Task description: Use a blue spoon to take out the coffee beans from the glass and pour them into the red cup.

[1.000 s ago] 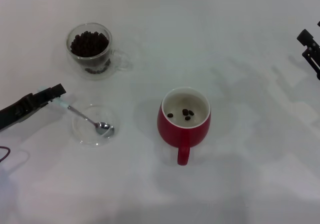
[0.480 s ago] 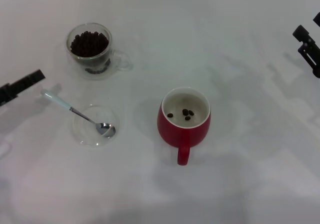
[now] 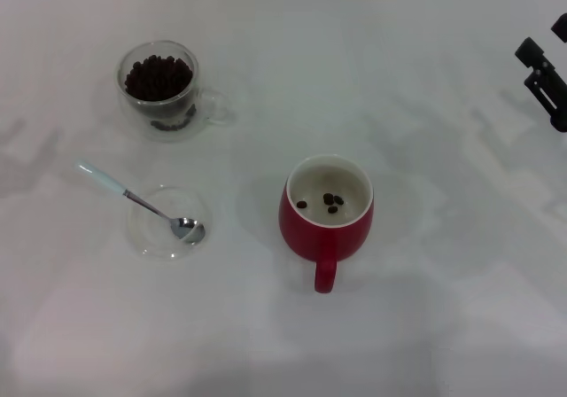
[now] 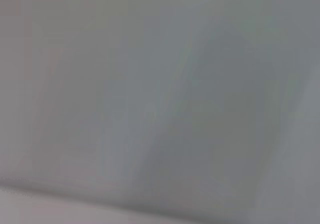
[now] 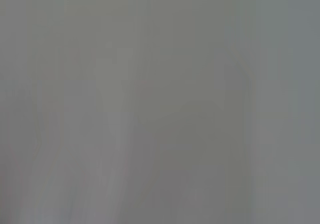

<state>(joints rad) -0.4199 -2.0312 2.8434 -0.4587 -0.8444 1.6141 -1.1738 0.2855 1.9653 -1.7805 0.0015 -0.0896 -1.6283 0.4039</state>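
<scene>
The blue spoon point(image 3: 133, 201) lies free, its metal bowl resting in a flat clear saucer point(image 3: 166, 221) and its pale handle pointing to the far left. The glass point(image 3: 160, 89) stands at the far left, holding a heap of coffee beans point(image 3: 158, 76). The red cup point(image 3: 326, 209) stands mid-table, handle toward me, with a few beans point(image 3: 330, 203) on its cream bottom. My left gripper is out of view. My right gripper point(image 3: 546, 87) shows only in part at the right edge, away from everything. Both wrist views show only blank surface.
The white table point(image 3: 416, 308) carries nothing else. Faint arm shadows fall on it at the left and the right.
My left gripper has drawn back from the spoon's handle to the left and out of view. The spoon stays in the saucer. The right gripper has crept slightly farther away.
</scene>
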